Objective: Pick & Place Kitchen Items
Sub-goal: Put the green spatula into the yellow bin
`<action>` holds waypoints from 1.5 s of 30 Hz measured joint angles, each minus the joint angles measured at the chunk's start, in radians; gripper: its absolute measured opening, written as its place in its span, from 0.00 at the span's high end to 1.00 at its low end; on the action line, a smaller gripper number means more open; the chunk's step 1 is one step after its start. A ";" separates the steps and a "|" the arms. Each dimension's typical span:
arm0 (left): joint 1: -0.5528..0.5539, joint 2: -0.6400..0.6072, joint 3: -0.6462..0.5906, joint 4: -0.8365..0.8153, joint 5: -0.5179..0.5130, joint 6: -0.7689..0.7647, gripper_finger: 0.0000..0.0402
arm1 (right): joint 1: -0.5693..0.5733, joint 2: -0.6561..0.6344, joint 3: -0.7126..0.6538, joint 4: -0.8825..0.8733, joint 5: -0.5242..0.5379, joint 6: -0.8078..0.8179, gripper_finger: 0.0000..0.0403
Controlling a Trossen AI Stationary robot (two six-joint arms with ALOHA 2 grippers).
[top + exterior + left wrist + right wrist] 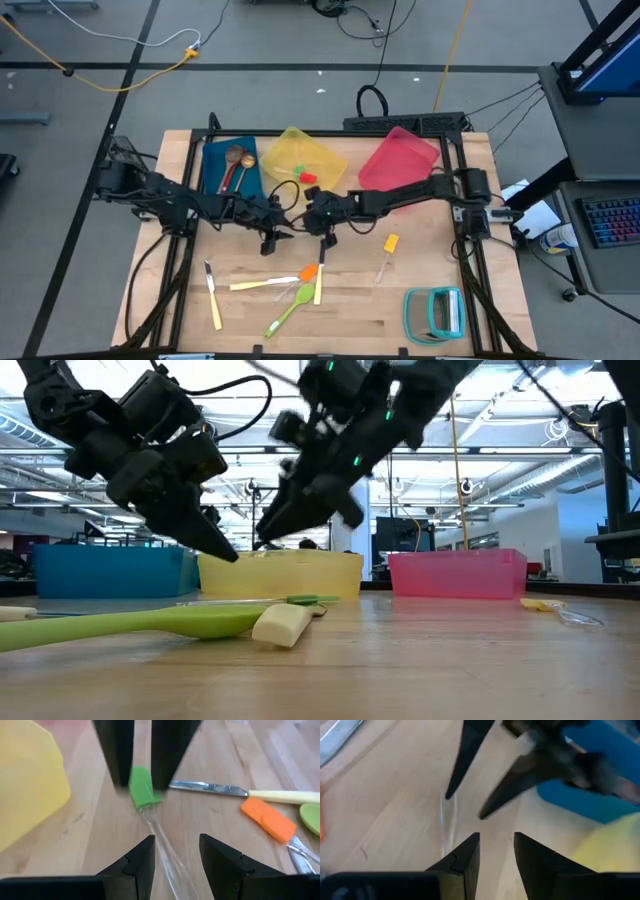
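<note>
A small green spatula with a clear handle lies on the wooden table between my two grippers. My left gripper is open, its fingers on either side of the clear handle, and it also shows in the high view. My right gripper is open and faces it from the right, its fingers standing on either side of the green head. In the low view both gripper tips, left and right, hang a little above the table. I cannot tell that either touches the spatula.
Blue bin with wooden and brass spoons, yellow bin and pink bin stand at the far edge. Orange spatula, lime-green spoon, cream-handled cutlery and yellow spatula lie nearer. Teal rack at near right.
</note>
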 joint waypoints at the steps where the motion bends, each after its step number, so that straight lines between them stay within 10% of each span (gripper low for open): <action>1: 0.000 0.006 -0.001 0.001 0.000 0.000 0.61 | 0.008 -0.021 0.000 -0.032 0.031 0.000 0.71; 18: -0.005 0.058 -0.001 0.182 -0.106 -0.027 0.61 | 0.039 -0.132 0.000 -0.097 0.062 0.342 0.71; 36: -0.065 0.446 0.002 0.504 -0.325 -0.131 0.61 | 0.119 -0.132 -0.142 0.037 0.061 0.591 0.71; 45: -0.102 0.418 0.001 0.567 -0.332 -0.176 0.61 | 0.164 -0.131 -0.223 0.104 0.206 0.672 0.71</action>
